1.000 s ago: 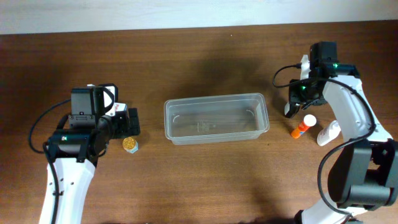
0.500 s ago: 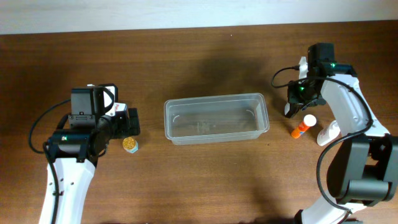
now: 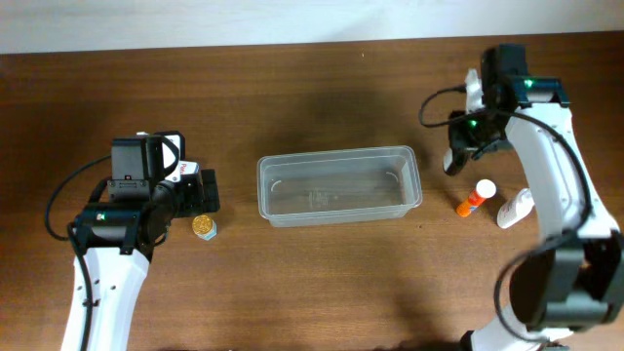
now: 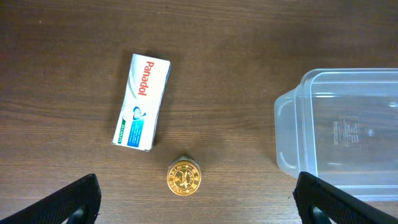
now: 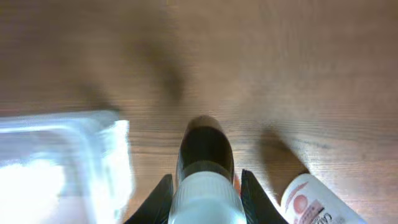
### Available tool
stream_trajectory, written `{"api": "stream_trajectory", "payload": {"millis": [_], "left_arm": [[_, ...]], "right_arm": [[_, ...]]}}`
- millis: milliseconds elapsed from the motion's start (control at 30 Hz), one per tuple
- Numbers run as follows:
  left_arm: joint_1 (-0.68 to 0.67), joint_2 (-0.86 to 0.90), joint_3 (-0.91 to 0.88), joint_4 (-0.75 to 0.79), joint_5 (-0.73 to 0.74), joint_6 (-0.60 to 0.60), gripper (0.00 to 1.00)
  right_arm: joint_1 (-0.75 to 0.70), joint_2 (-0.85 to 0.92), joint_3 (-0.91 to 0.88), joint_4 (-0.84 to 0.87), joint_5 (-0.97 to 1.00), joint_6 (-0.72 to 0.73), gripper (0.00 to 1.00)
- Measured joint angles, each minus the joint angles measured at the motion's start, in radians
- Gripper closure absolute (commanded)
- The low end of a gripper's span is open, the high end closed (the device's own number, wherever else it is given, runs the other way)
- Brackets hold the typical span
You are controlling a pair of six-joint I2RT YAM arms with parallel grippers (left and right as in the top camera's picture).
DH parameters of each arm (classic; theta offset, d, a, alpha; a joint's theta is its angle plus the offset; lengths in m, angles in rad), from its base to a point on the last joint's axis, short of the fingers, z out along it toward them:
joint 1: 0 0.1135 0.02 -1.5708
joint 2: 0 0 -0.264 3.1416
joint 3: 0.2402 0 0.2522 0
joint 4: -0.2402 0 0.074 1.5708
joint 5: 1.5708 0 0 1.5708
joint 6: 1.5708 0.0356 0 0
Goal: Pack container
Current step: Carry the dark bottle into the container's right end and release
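Observation:
The clear plastic container (image 3: 261,187) sits mid-table with nothing in it; it also shows in the left wrist view (image 4: 287,134) and, blurred, in the right wrist view (image 5: 62,155). My right gripper (image 3: 454,164) (image 5: 205,200) is right of the container, above the table, shut on a small dark bottle (image 5: 205,149) by its white cap. My left gripper (image 3: 200,190) (image 4: 196,198) is open and empty above a small gold-lidded jar (image 3: 204,226) (image 4: 184,177). A white and blue Panadol box (image 4: 142,101) lies beside the jar.
An orange glue stick with a white cap (image 3: 475,198) and a white bottle (image 3: 515,208) (image 5: 311,202) stand on the table right of the container, near my right gripper. The table's back edge runs along the top of the overhead view.
My right gripper has risen and moved a little toward the back of the table, away from the glue stick. The left arm and the items on the table have not moved.

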Motion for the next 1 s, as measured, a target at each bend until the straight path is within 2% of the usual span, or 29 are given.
{"api": "stream_trajectory", "payload": {"millis": [167,333,433,600,767,800,867,933,1000], "left_arm": [[0.000,0.000,0.000,0.000,0.000,0.000,0.00],[0.000,0.000,0.000,0.000,0.000,0.000,0.00],[0.000,0.000,0.000,0.002,0.000,0.000,0.00],[0.000,0.000,0.000,0.003,0.000,0.000,0.00],[0.000,0.000,0.000,0.003,0.000,0.000,0.00],[0.000,0.000,0.000,0.003,0.000,0.000,0.00],[0.000,0.000,0.000,0.003,0.000,0.000,0.00],[0.000,0.000,0.000,0.003,0.000,0.000,0.00],[0.000,0.000,0.000,0.003,0.000,0.000,0.00]], "right_arm": [[0.169,-0.148,0.041,-0.076,-0.001,0.000,0.79],[0.269,-0.162,0.035,-0.080,-0.011,0.016,0.80],[0.283,-0.154,-0.026,-0.024,-0.011,0.033,0.83],[0.283,-0.111,-0.228,0.208,-0.011,0.057,0.83],[0.283,-0.082,-0.294,0.291,-0.007,0.060,0.83],[0.283,-0.073,-0.295,0.299,0.001,0.060,0.70],[0.283,-0.059,-0.295,0.307,0.018,0.061,0.59],[0.283,-0.055,-0.295,0.309,0.023,0.062,0.52],[0.283,-0.055,-0.295,0.309,0.028,0.060,0.51]]}}
